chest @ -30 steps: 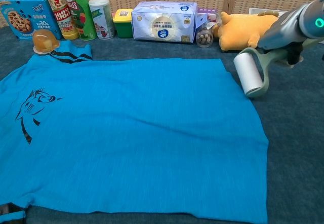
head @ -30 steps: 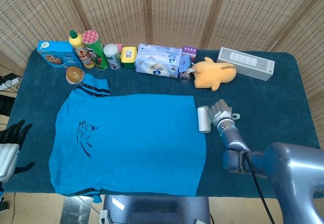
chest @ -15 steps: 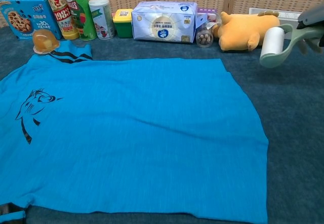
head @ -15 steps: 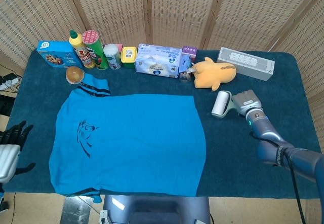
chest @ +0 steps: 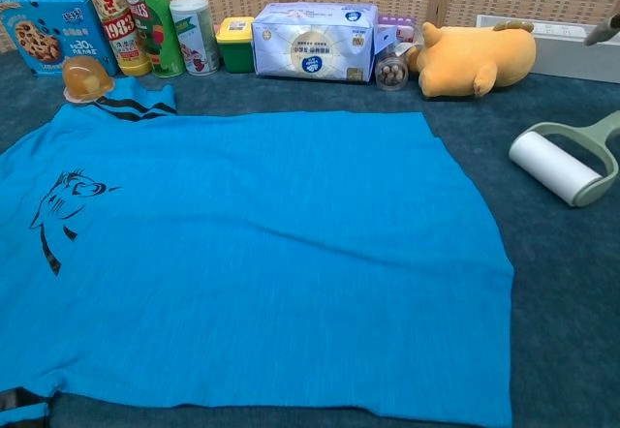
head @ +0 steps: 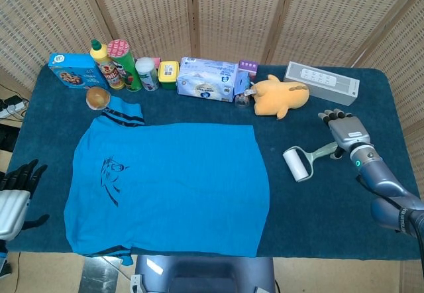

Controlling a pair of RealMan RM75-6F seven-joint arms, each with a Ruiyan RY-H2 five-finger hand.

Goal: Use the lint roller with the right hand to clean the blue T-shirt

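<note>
1. Right now my right hand (head: 343, 131) is over the right side of the worktop (head: 344, 193), with its fingers spread and nothing in it.
2. My right hand is at the end of the lint roller's handle. I cannot tell if it touches the handle.
3. My lint roller (head: 305, 161) lies flat on the dark blue worktop, off to the right of the blue T-shirt (head: 172, 187). It does not touch the shirt.
4. Its white roll (chest: 555, 167) points toward the shirt, and its green handle (head: 324, 151) points back to my right hand.
5. My blue T-shirt is spread out flat in the middle of the worktop. It has a small dark drawing (head: 112, 177) on the left part and dark stripes (head: 122, 115) on the far sleeve.
6. My left hand (head: 16, 187) is above the left edge of the worktop. Its dark fingers are a bit apart and hold nothing.
7. Along the far side I see a row of things: a blue cookie box (head: 73, 69), a yellow bottle (head: 105, 61), a green can (head: 124, 63), a small white can (head: 146, 73) and a little yellow tub (head: 168, 74).
8. Next come a pack of tissues (head: 209, 79), a yellow soft toy (head: 281, 95) and a long grey box (head: 321, 83).
9. A round brown thing (head: 97, 97) sits just beside the shirt's far sleeve.
</note>
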